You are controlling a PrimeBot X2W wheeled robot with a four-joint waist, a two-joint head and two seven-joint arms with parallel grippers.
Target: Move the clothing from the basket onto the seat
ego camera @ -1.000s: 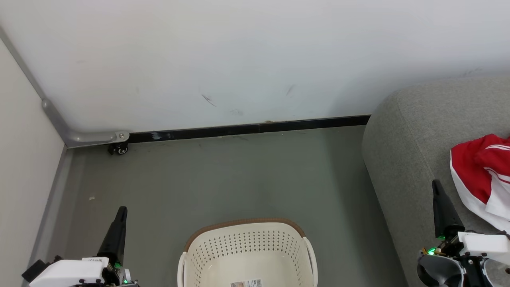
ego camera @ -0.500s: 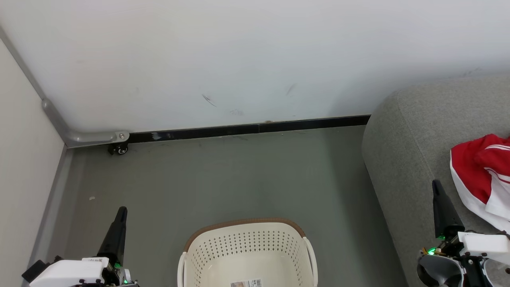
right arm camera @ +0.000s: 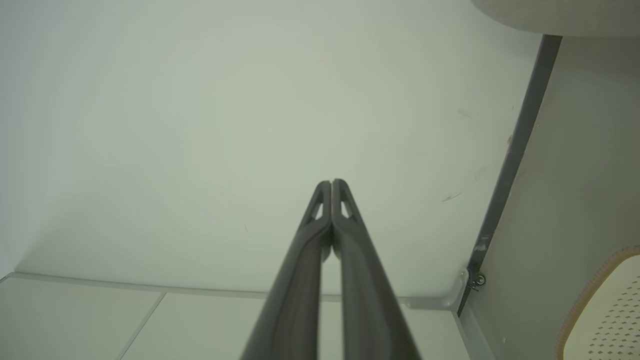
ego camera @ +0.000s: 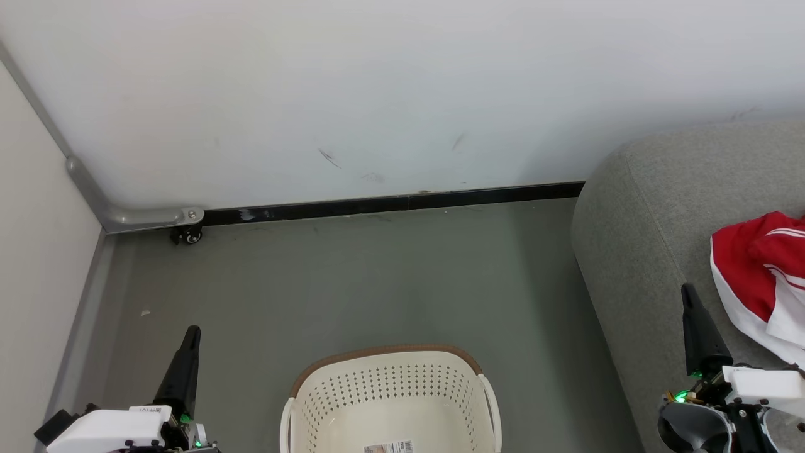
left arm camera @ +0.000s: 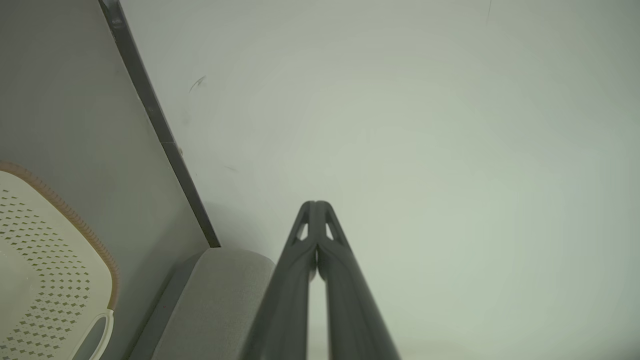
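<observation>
The cream perforated basket [ego camera: 390, 384] with a brown rim stands on the floor at the bottom centre of the head view; the part of its inside that shows holds only a paper label. Red-and-white clothing [ego camera: 761, 277] lies on the light-grey seat [ego camera: 635, 239] at the right edge. My left gripper [ego camera: 190, 333] is shut and empty at the lower left, to the left of the basket. Over the seat's front edge my right gripper [ego camera: 688, 292] is shut and empty, just left of the clothing. Both wrist views show their own fingers pressed together: left gripper [left arm camera: 316, 204], right gripper [right arm camera: 332, 182].
A white wall [ego camera: 402, 94] with a black skirting strip [ego camera: 390, 202] runs behind the grey floor [ego camera: 352, 283]. A pale panel [ego camera: 31, 251] with a grey frame and a small castor [ego camera: 187, 235] closes the left side. The basket [left arm camera: 45, 265] and the seat [left arm camera: 220, 300] also show in the left wrist view.
</observation>
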